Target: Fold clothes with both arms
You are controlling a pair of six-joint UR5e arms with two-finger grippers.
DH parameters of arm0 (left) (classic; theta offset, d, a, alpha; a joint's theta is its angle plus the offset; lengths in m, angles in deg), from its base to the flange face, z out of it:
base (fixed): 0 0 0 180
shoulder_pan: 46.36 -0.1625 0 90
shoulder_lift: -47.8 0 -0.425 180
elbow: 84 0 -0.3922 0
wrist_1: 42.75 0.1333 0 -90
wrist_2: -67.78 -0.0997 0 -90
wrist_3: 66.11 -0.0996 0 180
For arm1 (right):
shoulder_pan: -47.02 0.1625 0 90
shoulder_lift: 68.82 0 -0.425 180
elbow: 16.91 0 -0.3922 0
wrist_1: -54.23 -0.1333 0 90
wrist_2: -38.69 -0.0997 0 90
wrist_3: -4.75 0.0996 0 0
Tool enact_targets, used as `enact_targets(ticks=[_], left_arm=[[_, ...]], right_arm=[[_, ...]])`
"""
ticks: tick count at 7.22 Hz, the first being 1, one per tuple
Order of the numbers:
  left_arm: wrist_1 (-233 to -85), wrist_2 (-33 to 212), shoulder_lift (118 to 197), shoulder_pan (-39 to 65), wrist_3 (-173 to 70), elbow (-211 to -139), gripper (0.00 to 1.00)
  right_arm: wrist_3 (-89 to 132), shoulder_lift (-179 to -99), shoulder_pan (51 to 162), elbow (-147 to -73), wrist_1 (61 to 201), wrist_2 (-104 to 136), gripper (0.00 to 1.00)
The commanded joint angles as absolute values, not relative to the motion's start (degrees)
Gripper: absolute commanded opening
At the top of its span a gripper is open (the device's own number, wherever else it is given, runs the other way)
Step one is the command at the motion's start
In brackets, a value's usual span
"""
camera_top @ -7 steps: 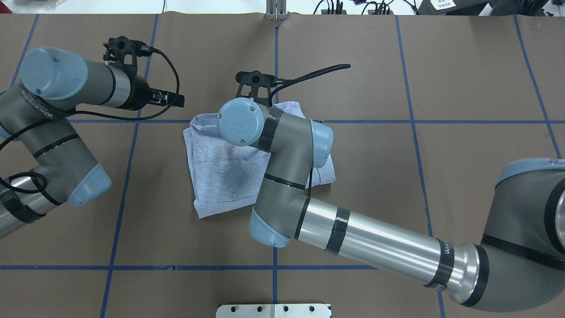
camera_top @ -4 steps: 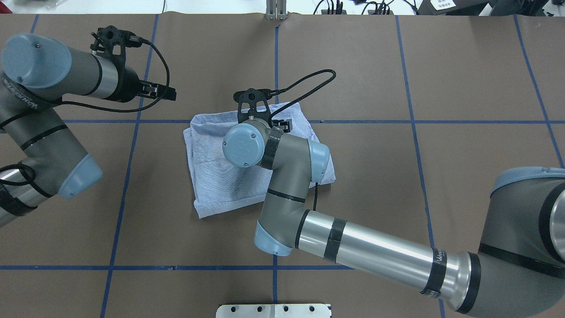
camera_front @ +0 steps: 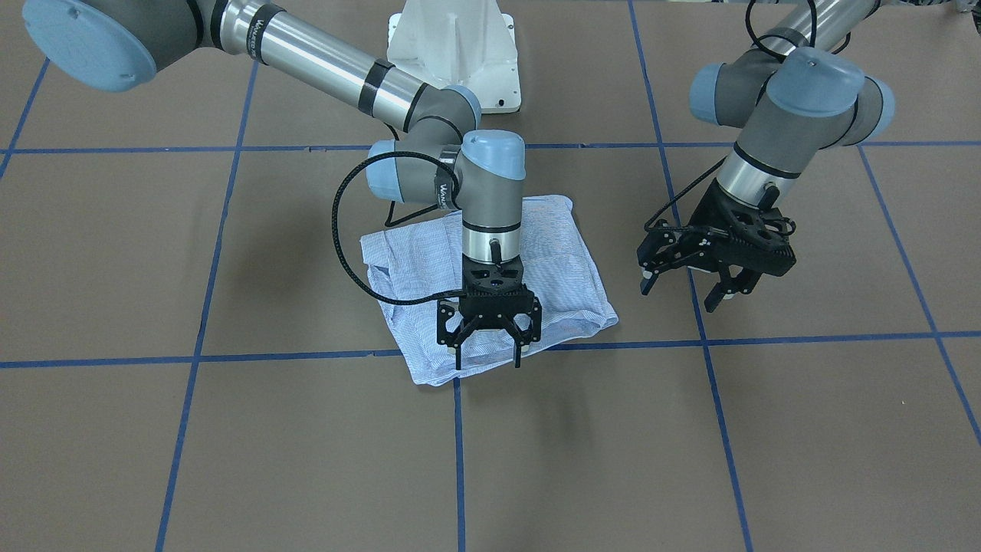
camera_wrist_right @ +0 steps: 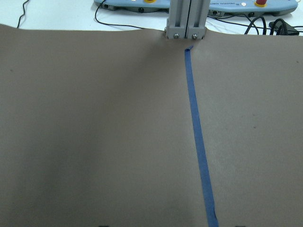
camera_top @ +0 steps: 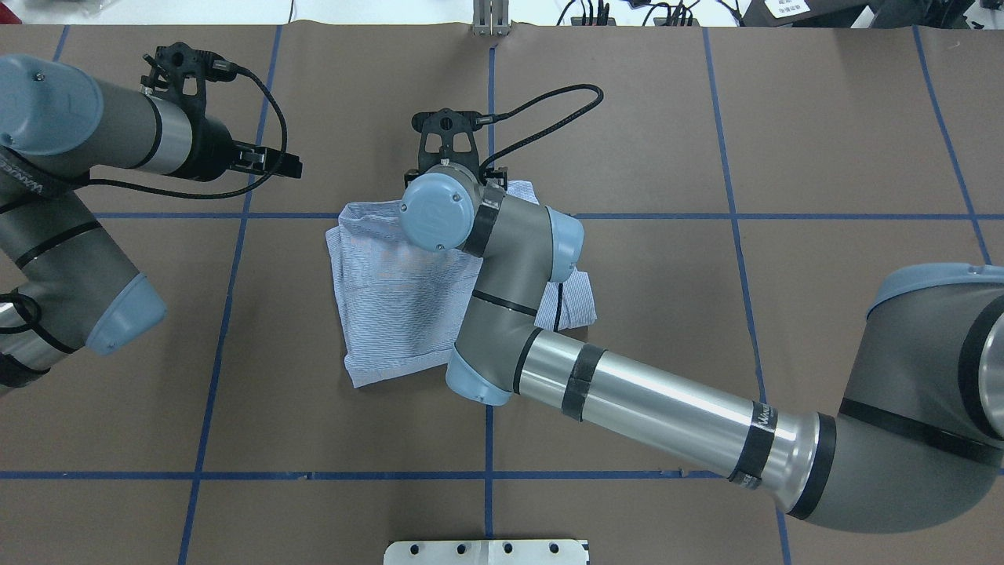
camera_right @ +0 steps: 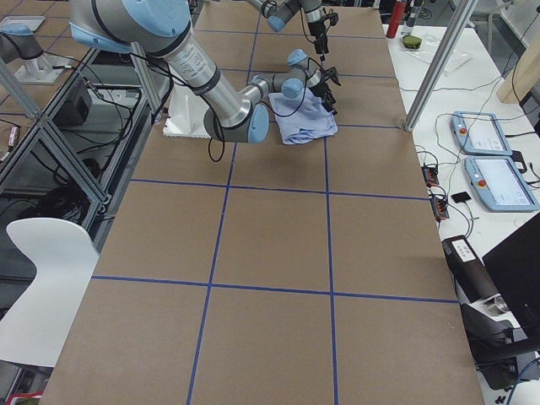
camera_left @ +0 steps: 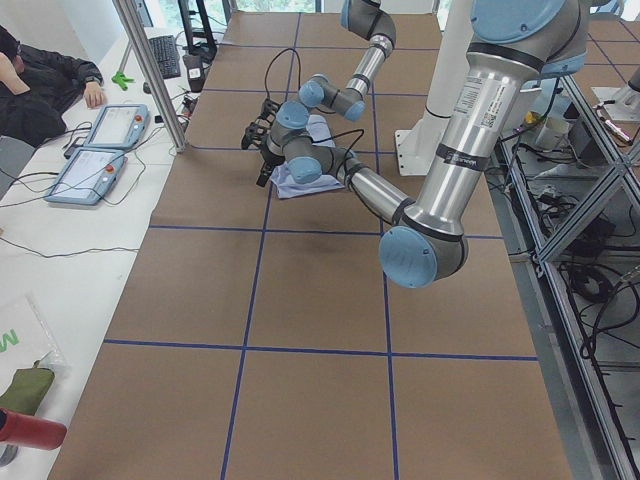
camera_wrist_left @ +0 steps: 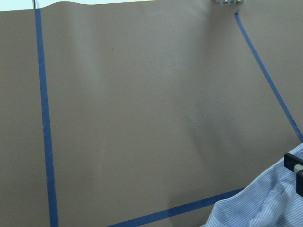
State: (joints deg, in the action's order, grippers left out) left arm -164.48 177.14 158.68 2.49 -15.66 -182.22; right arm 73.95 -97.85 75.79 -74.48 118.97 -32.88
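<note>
The black right hand (camera_front: 488, 359) hangs spread apart over the folded light-blue striped shirt's (camera_front: 571, 264) edge. The black left hand (camera_front: 680, 297) beside it is apart too.

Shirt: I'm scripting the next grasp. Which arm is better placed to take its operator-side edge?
Right, probably. The right gripper hangs open over that edge of the shirt; the left gripper, also open, is beside it over the table.

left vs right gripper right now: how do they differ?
Place: the right gripper is over the shirt's operator-side edge; the left gripper is beside the shirt, over the table.
Pose: the right gripper is tilted more; the left gripper is tilted less.
Shared: both have open fingers and hold nothing.
</note>
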Motion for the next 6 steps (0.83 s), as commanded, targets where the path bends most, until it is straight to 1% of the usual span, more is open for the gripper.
enact_targets(ticks=[1,2,3,4,5,6], left_arm=[[-164.48,177.2,158.46,2.51,-15.66,-182.61,1.0],[-163.96,177.73,157.15,2.51,-15.75,-184.44,1.0],[-163.78,179.3,154.36,2.86,-17.32,-187.59,1.0],[-163.34,180.62,151.11,4.95,-20.99,-190.41,1.0],[-160.99,182.11,149.07,8.28,-27.98,-192.09,1.0],[-158.7,183.87,147.31,12.4,-36.67,-193.07,1.0]], right_arm=[[77.93,-98.25,80.56,-80.15,124.06,-43.93,0.99],[77.09,-101.74,85.29,-88.8,134.03,-55.15,0.99],[75.6,-107.78,89.17,-100.2,140.74,-60.31,0.99],[65.58,-116.89,92.42,-113.72,146.64,-62.97,1.0],[54.87,-126.55,98.2,-124.64,150.78,-69.87,1.0],[45.36,-133.35,104.96,-129.8,151.96,-77.07,1.0]])
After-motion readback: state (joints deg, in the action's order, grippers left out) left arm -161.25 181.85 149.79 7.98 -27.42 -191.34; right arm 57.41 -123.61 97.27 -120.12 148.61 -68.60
